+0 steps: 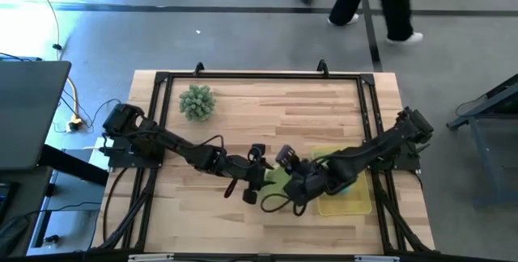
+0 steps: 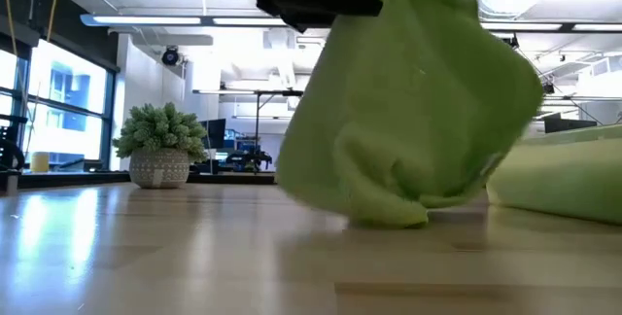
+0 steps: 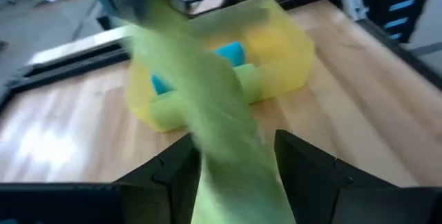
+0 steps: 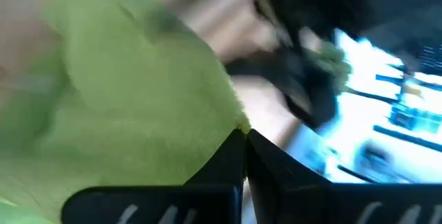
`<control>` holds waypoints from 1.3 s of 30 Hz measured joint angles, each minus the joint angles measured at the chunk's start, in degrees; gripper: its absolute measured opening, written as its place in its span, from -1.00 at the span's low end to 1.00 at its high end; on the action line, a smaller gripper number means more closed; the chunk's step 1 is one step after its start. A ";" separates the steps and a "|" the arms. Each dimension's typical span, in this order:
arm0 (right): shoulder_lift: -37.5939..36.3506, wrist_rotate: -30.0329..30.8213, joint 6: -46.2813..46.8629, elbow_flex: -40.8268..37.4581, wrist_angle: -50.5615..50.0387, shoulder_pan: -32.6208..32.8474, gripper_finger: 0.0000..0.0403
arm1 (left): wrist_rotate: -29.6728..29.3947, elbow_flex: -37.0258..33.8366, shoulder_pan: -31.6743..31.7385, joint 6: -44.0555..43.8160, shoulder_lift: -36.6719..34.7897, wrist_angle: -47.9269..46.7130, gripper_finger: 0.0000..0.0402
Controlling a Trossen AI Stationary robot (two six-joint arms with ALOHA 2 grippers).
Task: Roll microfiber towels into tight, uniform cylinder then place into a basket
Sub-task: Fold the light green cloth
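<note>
Two grippers: both at one green towel [image 3: 221, 120], just beside the basket [image 3: 286, 44]
Left gripper [image 3: 238, 169]: fingers spread; towel hangs between them
Right gripper [image 4: 245, 148]: clenched on the towel's edge; cloth lifted, its lower end on the table [image 2: 194, 247]
Basket: holds a blue towel [image 3: 231, 52] and a green roll [image 3: 252, 79]

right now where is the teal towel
The teal blue towel lies inside the yellow basket beside a rolled lime green towel; in the high view the basket sits right of centre, under the right arm.
</note>
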 joint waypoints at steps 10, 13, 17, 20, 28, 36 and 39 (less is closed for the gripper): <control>0.00 13.94 -9.23 5.06 2.40 -3.60 -1.00 | 0.31 0.00 -3.92 -8.47 0.00 0.08 -0.14; 0.33 5.87 -1.07 5.06 0.36 -4.36 -1.00 | -6.15 0.00 -5.16 -9.32 0.00 -1.95 -0.14; 1.25 -1.29 9.33 4.95 -5.51 -3.35 -1.00 | -18.99 -0.02 -6.98 -10.15 0.07 -6.26 -0.14; 2.49 -1.25 11.29 4.95 -7.90 -2.23 -1.00 | -23.84 -0.02 -8.01 -8.95 0.04 -6.25 -0.14; 7.33 -1.01 2.32 4.93 -8.57 -0.95 -1.00 | -22.48 -0.04 -8.28 -1.22 -0.04 2.80 -0.14; 7.63 5.40 -10.01 4.96 -2.39 1.01 -1.00 | -15.37 -0.04 -5.69 0.04 -0.04 3.98 -0.14; 7.63 7.43 -11.43 4.98 -2.95 1.22 -1.00 | -11.98 -0.04 -5.14 -0.17 -0.04 4.00 -0.14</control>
